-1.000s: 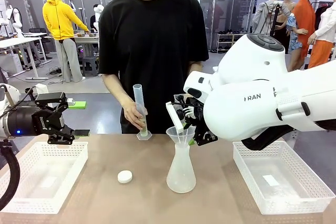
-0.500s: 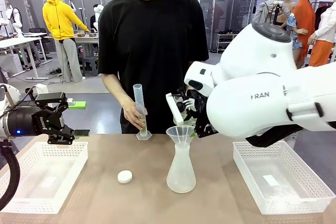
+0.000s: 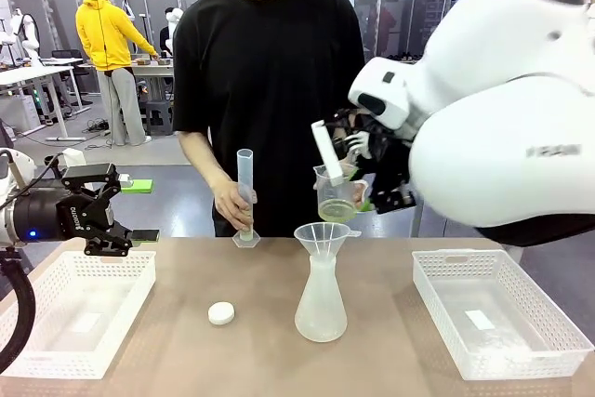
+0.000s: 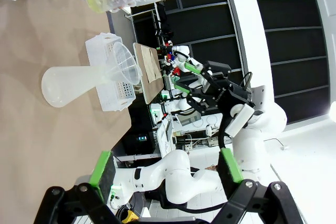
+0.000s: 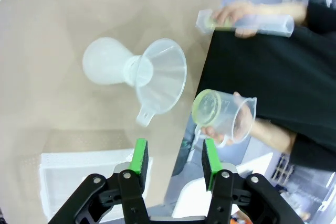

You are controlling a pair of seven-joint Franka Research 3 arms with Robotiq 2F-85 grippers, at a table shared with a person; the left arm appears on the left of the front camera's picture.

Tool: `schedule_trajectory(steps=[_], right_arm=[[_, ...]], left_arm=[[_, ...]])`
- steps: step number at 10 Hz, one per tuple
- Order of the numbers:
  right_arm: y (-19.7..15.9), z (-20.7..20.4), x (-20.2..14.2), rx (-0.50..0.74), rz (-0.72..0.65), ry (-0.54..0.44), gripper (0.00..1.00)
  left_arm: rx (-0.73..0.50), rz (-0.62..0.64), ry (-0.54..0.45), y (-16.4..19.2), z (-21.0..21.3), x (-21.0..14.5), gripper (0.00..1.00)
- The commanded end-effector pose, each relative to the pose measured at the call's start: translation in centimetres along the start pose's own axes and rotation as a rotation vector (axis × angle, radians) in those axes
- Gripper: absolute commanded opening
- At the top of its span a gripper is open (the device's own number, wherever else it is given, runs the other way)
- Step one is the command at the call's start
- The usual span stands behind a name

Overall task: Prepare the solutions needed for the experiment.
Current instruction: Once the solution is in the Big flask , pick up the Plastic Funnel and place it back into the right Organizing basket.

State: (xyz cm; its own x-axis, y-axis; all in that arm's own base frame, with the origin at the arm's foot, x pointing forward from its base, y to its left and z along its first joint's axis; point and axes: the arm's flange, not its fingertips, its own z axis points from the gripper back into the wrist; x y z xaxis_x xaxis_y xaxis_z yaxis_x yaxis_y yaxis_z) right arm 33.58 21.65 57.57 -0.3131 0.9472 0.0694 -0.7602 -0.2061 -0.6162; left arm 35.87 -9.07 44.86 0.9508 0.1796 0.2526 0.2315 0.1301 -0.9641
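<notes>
At the table (image 3: pixel 186 341), a person's hand (image 5: pixel 215 132) held a clear beaker (image 3: pixel 335 194) up near the funnel (image 3: pixel 322 239) set in a flask (image 3: pixel 321 309). The pale yellow-green solutions (image 3: pixel 337 210) pooled in the beaker's bottom. The robot's right hand (image 5: pixel 174 153) hovered beside the beaker, parted and grasping nothing, and its left hand (image 4: pixel 164 161) hung wide, released.

**Where the three cams sit, relative to the flask**

Front cam looks level across the table (image 3: pixel 186 346), with the flask (image 3: pixel 321 309) dead centre and fairly near. Left wrist cam sits low, well off to the flask's side, rolled sideways. Right wrist cam looks down from above it. All three share the flask and funnel (image 3: pixel 323 237).
</notes>
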Motion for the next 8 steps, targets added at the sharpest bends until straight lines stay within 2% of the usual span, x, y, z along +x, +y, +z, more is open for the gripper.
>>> schedule_trajectory(steps=[1,4,5,6,7,8], right_arm=[[2.0,2.9,-2.9,0.079,-0.244,0.042,0.53],[5.2,3.8,-6.9,0.172,-0.671,-0.135,0.53],[6.1,3.7,-7.9,0.183,-0.897,-0.163,0.53],[7.3,3.3,-8.6,0.193,-1.051,-0.189,0.53],[8.6,3.0,-8.8,0.239,-1.144,-0.222,0.53],[9.8,2.7,-8.8,0.288,-1.195,-0.199,0.53]], left_arm=[[-0.018,0.014,-0.003,-0.2,-0.1,0.0,1.00],[-0.018,0.014,-0.003,-0.2,-0.1,0.0,1.00],[-0.018,0.014,-0.003,-0.2,-0.1,0.0,1.00],[-0.018,0.014,-0.003,-0.2,-0.1,0.0,1.00],[-0.018,0.014,-0.003,-0.2,-0.1,0.0,1.00],[-0.018,0.014,-0.003,-0.2,-0.1,0.0,1.00]])
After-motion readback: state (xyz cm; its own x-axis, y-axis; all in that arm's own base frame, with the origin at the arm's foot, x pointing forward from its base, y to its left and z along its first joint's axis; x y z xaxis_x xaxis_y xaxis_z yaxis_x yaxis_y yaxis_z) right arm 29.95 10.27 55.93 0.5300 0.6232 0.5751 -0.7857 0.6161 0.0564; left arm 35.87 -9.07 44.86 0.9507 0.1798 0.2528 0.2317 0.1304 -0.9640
